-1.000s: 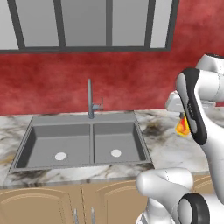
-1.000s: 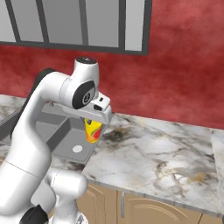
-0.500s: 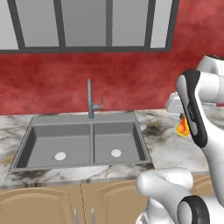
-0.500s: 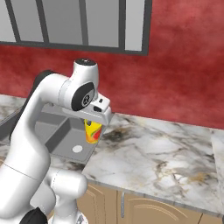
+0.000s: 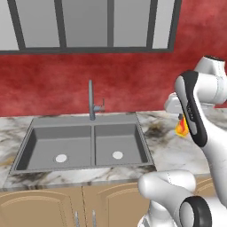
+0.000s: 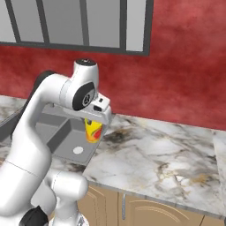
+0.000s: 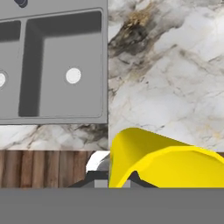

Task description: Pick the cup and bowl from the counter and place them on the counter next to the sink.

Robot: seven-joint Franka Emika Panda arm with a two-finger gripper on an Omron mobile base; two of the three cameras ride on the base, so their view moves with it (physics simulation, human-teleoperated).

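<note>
The yellow cup (image 6: 92, 131) with red-orange markings hangs in the air, my gripper (image 6: 92, 123) shut on it from above. It is over the marble counter (image 6: 145, 154) just right of the sink (image 6: 66, 132). From the left base view the cup (image 5: 181, 127) peeks out beside my forearm, right of the grey double sink (image 5: 71, 137). In the hand view the cup (image 7: 162, 159) fills the lower right, with the counter (image 7: 166, 87) beneath it and the sink (image 7: 57, 57) to the left. The bowl is out of view.
A grey gooseneck faucet (image 5: 91, 99) stands behind the sink against the red wall. Tan cabinets (image 6: 145, 207) run under the counter's front edge. The marble stretches on to the right of the cup. A dark-framed window (image 5: 88, 24) is above.
</note>
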